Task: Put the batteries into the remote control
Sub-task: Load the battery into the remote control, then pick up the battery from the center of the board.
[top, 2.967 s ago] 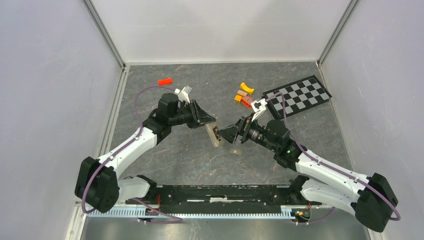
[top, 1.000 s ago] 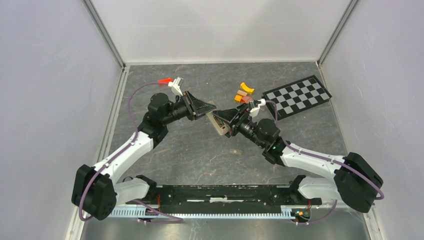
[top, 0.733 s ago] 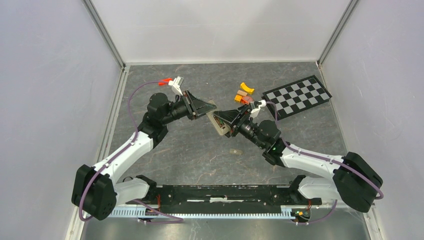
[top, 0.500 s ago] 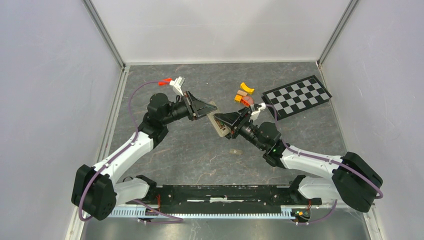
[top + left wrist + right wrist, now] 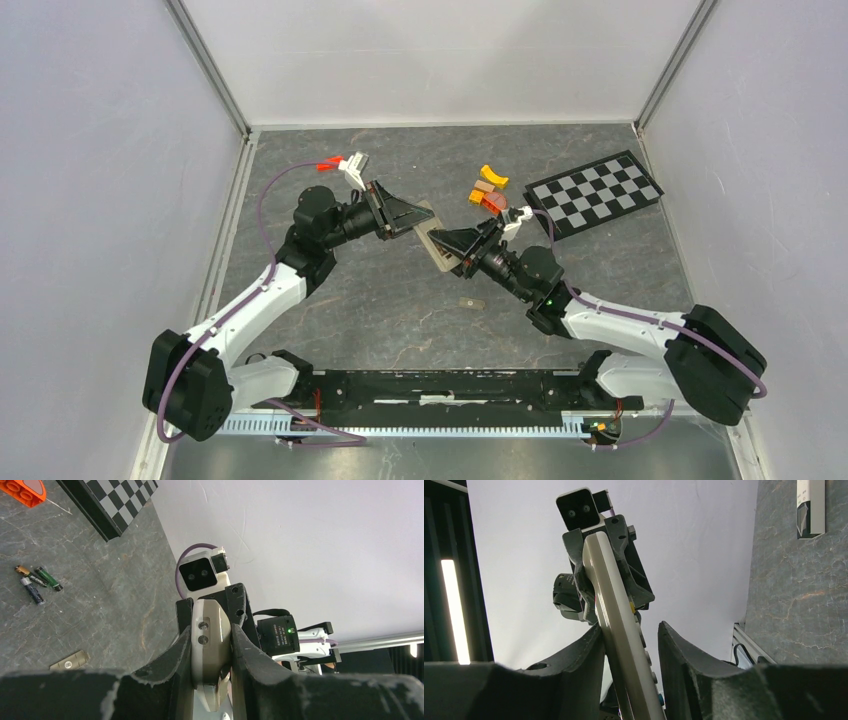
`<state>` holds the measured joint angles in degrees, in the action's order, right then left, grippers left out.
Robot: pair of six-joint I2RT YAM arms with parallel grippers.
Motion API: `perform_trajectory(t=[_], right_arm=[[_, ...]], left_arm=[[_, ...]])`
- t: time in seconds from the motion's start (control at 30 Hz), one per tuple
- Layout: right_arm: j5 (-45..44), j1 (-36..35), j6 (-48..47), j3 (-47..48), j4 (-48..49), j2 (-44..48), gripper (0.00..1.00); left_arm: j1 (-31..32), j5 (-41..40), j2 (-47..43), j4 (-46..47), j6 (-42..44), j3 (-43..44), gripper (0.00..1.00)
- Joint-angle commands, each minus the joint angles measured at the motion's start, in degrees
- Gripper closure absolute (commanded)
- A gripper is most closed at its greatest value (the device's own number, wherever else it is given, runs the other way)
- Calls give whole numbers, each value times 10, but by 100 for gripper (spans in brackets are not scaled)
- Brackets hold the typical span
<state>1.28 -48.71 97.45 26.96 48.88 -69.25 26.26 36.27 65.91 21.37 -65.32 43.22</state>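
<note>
The remote control (image 5: pixel 437 243) hangs above the middle of the table, tilted, its narrow end toward the left wrist camera. My left gripper (image 5: pixel 420 222) is shut on its upper end, and the left wrist view shows both fingers pressed against the remote control (image 5: pixel 212 640). My right gripper (image 5: pixel 452 250) straddles the lower part. In the right wrist view the remote control (image 5: pixel 616 610) leans on the left finger (image 5: pixel 589 650), with a gap to the right finger (image 5: pixel 674 650). The batteries (image 5: pixel 37 580) lie loose on the table.
A small tan cover piece (image 5: pixel 471 301) lies on the table below the grippers. Orange and yellow blocks (image 5: pixel 487 188) and a checkerboard (image 5: pixel 594 192) sit at the back right. A red block (image 5: pixel 328 163) lies at the back left. A white bar with a black end (image 5: pixel 810 505) rests on the table.
My right gripper has slid further onto the remote and its jaws have narrowed around it. The left gripper keeps the same hold but has risen and turned.
</note>
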Motion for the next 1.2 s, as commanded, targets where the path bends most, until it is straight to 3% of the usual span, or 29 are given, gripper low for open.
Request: perform_trajectory(t=[0.0, 0.03, 0.17, 0.27, 0.37, 0.5, 0.63, 0.7, 0.87, 1.17], right_arm=[[-9, 1, 8, -4, 33, 24, 59], [-9, 0, 6, -7, 34, 26, 55], [-9, 1, -37, -23, 57, 34, 15], [-8, 3, -78, -46, 75, 42, 3], [16, 11, -103, -75, 96, 47, 2], [34, 27, -169, -111, 38, 93, 6], [8, 51, -322, -77, -194, 172, 13], [-53, 52, -421, -36, -338, 199, 16], [-183, 52, -588, 49, -553, 196, 30], [-260, 53, -684, 119, -612, 83, 30]], left_arm=[[-2, 12, -6, 11, 34, 10, 98], [-2, 11, -7, 10, 34, 9, 98], [-1, 7, -12, -4, 48, 8, 98], [-2, 4, -20, -27, 69, 12, 98], [-5, 8, -25, -59, 102, 20, 98], [-12, -10, -42, -150, 187, 40, 98], [-18, -50, -64, -229, 246, 35, 98], [-19, -57, -74, -245, 262, 24, 98], [-19, -26, -95, -232, 280, -8, 98], [-20, 28, -111, -207, 360, -4, 98]])
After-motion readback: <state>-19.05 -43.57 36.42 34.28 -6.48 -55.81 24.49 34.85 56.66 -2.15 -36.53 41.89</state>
